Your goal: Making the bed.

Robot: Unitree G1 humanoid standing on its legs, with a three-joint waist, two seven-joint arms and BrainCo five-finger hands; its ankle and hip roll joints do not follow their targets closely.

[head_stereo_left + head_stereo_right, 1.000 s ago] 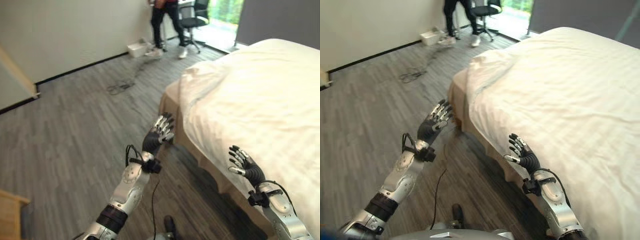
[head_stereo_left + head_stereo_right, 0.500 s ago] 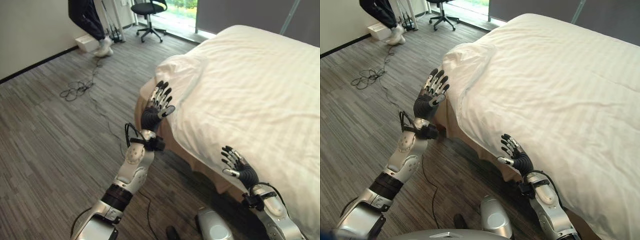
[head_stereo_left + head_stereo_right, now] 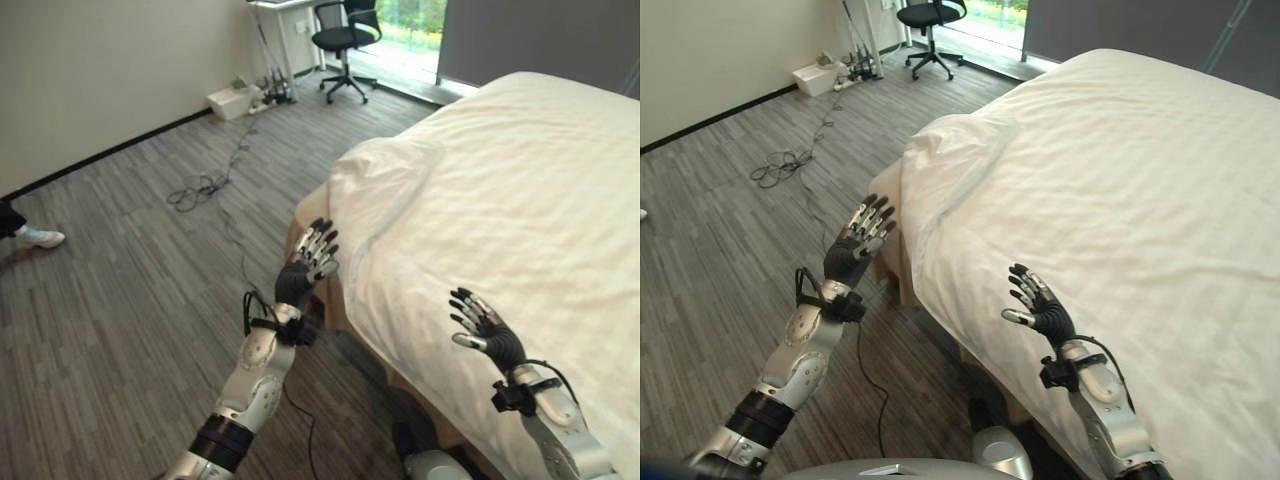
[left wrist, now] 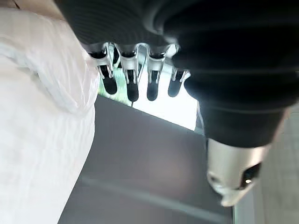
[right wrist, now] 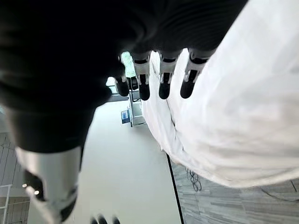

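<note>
Left eye view: left hand (image 3: 302, 274), fingers spread, hovers beside the bed's (image 3: 520, 200) corner; right hand (image 3: 487, 330), fingers spread, hangs over its white duvet (image 3: 1120, 200) edge.

Plenty of open air over the grey wood-plank floor (image 3: 130, 300) beside the bed; only the bunched corner of the cream striped duvet (image 3: 940, 150) juts out near the left hand (image 3: 855, 250).
</note>
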